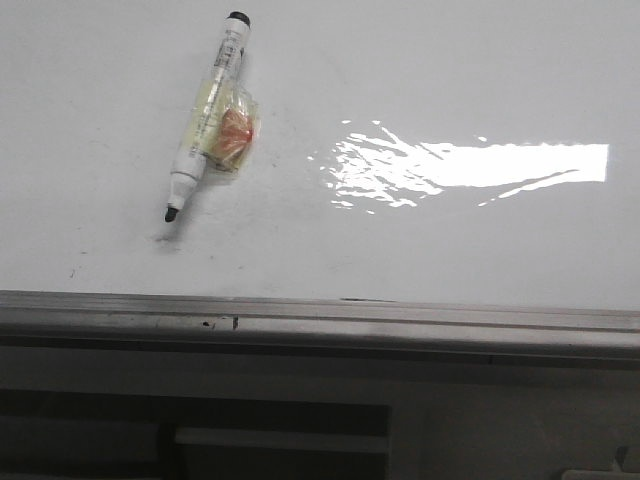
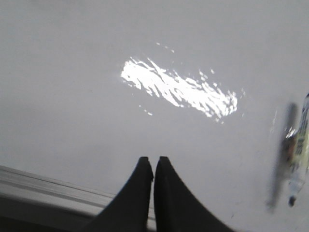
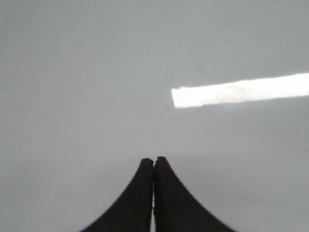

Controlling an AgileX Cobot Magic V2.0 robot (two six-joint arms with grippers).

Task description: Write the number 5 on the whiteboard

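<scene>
The whiteboard (image 1: pixel 420 80) lay flat and filled most of the front view, glossy white with faint smudges and a bright patch of glare (image 1: pixel 470 168) right of centre. A grey metal rail (image 1: pixel 320 318) ran along its near edge. No written figure showed on the board.

A marker (image 1: pixel 205 115) lay on the left part of the board, tilted, its capless black tip toward the near side and its black end toward the far side. A clear wrapped bundle with something orange inside (image 1: pixel 236 135) was fastened against its right side.

Neither arm appeared in the front view. The left pincer (image 2: pixel 153 166) had its black fingers pressed together, holding nothing, above the board near the rail, with the marker (image 2: pixel 300 150) blurred at the picture's edge. The right pincer (image 3: pixel 154 166) likewise had its fingers together and empty over bare board.
</scene>
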